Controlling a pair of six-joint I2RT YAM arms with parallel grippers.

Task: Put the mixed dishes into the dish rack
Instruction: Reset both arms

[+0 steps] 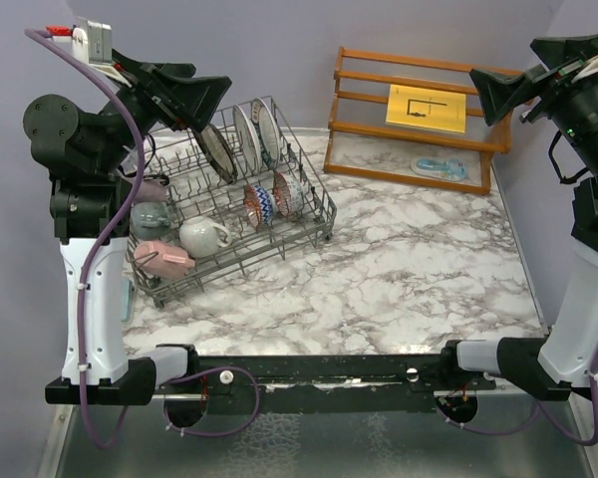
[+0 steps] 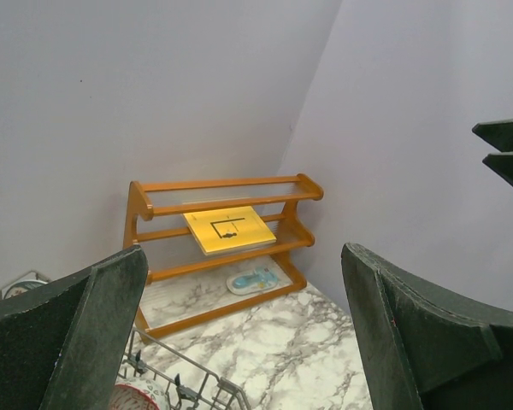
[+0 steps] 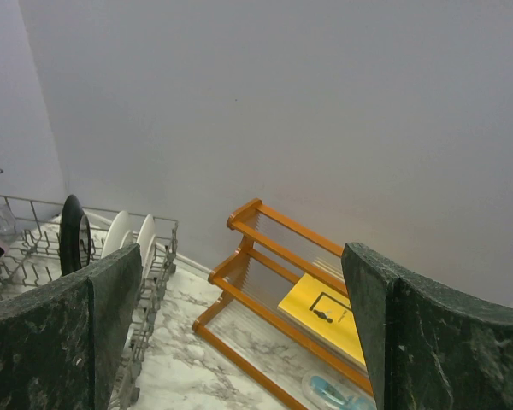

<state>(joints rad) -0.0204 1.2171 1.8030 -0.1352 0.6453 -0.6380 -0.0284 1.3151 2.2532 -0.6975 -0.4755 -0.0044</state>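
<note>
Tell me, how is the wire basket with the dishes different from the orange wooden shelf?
The dish rack is grey metal wire; the wooden shelf is made of orange-brown slats. The dish rack is loaded with plates, bowls and mugs; the wooden shelf carries a yellow card. The dish rack sits on the left, the wooden shelf at the back right by the wall. Both stand on the marble table.

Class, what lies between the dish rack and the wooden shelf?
Only bare marbled tabletop separates the grey wire dish rack from the orange wooden shelf; top view.
</note>
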